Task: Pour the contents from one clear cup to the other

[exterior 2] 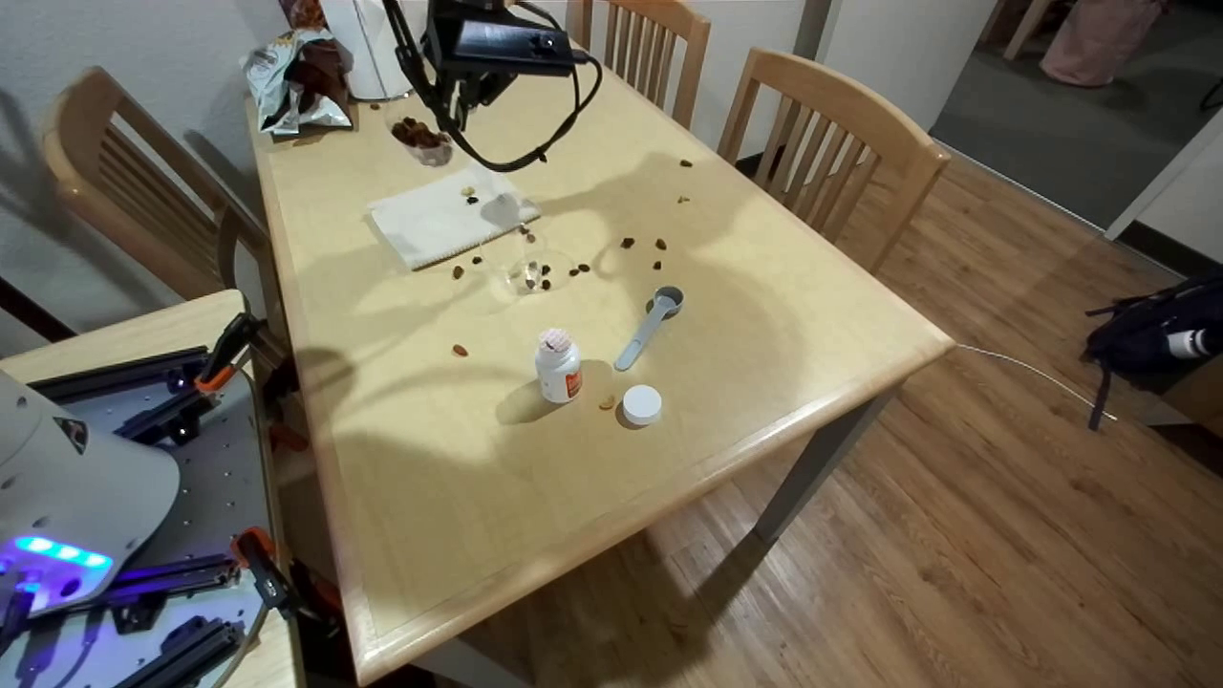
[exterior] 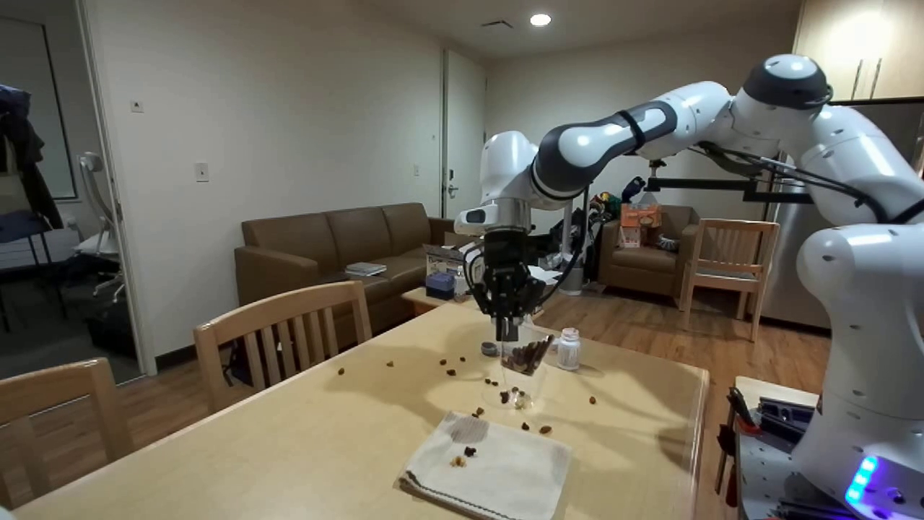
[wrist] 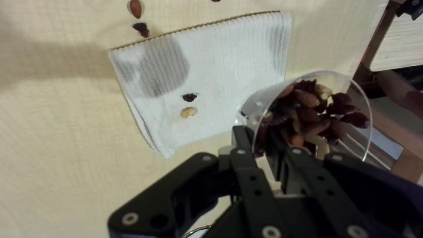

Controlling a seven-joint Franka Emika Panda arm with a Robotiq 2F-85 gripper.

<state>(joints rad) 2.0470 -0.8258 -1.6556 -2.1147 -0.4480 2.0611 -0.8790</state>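
"Gripper (wrist: pixel 259 141), wide or narrow?"

"Narrow. It pinches a clear cup (wrist: pixel 261 99) by the wall, close to the rim."

"Is that cup upright?"

"Tilted, and held off the table (exterior 2: pixel 478 497). The contents (wrist: pixel 307 114), a good heap of nuts and dark dried fruit, lie inside it."

"And the other cup (exterior 2: pixel 525 275)?"

"On the table, its outline faint against the pale surface. Some small pieces (exterior 2: pixel 546 271) show there too, but whether they lie in it or beside it, I can't tell."

"Is the held one right over it?"

"In an exterior view it shows above it; whether straight over, I can't say."

"What else is on the table?"

"More pieces (exterior 2: pixel 627 243), scattered about. A white cloth (wrist: pixel 228 72) lies folded near the other cup, with one dark piece (wrist: pixel 189 97) and one pale curved nut (wrist: pixel 188 112) on it."

"And the bottle (exterior 2: pixel 559 368)?"

"White, upright. A grey measuring spoon (exterior 2: pixel 650 330) and a white cap (exterior 2: pixel 642 405) lie near it. Past the cloth, a crumpled bag (exterior 2: pixel 287 86) rests at the table's edge."
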